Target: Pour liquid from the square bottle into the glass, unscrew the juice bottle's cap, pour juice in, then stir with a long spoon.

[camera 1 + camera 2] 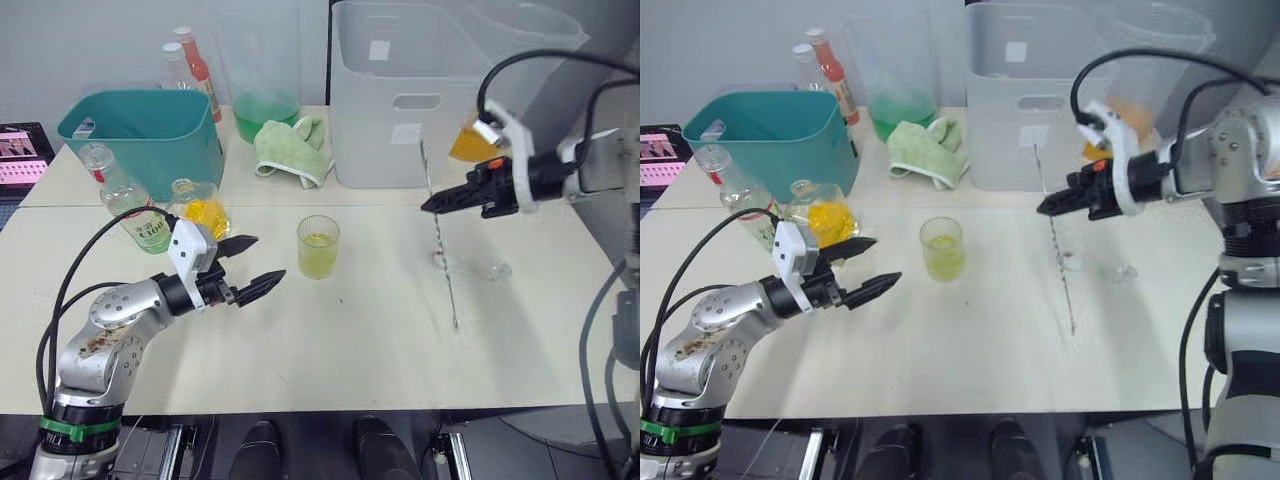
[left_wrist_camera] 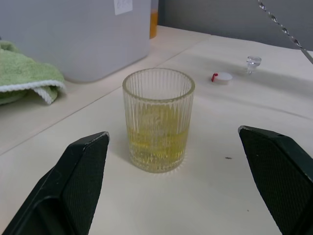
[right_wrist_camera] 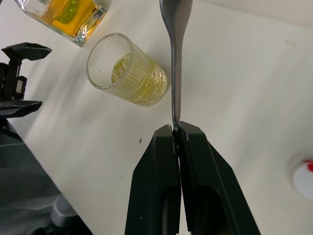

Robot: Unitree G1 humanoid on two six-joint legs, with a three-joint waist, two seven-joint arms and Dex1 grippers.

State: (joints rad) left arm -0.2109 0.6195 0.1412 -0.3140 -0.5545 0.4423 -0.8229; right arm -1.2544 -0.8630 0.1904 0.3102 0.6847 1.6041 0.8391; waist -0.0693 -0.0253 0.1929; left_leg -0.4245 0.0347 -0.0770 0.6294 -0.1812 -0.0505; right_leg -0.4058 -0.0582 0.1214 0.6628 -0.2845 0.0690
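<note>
Long spoon (image 1: 437,228) hangs at a slant, pinched near its top in my right claw (image 1: 432,204), at three o'clock from the glass (image 1: 318,246). Thin, stiff, slippery metal; I'd grip firmly. Left claw (image 1: 252,264) gapes empty.

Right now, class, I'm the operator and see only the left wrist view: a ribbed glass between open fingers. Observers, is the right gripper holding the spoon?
Observer: Yes, the right gripper is shut on the long spoon, on its stem.
Operator: Where is the square bottle?
Observer: The square bottle stands on the table behind the left gripper.
Operator: And the juice bottle?
Observer: The juice bottle stands uncapped beside the teal tub.
</note>
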